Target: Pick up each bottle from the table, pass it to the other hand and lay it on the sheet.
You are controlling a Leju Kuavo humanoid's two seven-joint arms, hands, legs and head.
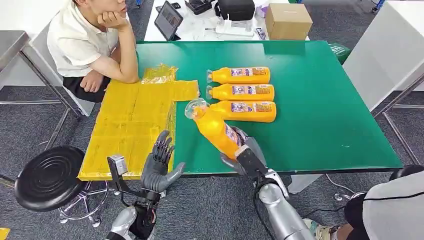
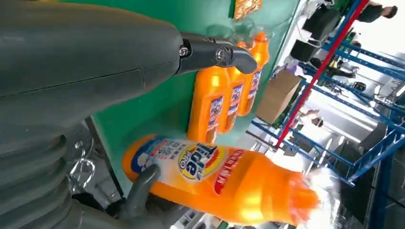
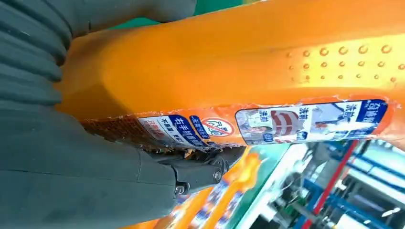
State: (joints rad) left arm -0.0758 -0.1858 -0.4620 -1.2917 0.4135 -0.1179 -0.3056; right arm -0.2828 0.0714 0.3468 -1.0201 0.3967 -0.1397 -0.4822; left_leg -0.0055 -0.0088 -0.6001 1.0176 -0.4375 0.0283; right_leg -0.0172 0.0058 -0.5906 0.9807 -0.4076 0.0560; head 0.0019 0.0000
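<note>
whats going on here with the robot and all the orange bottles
The robot's right hand holds an orange bottle above the green table, its cap tilted toward the yellow sheet. The left hand is open near the table's front edge, apparently ready to receive it. Three more bottles lie side by side on the table. No bottle is on the sheet yet. A person sits at the far corner.

three bottles right of sheet
</note>
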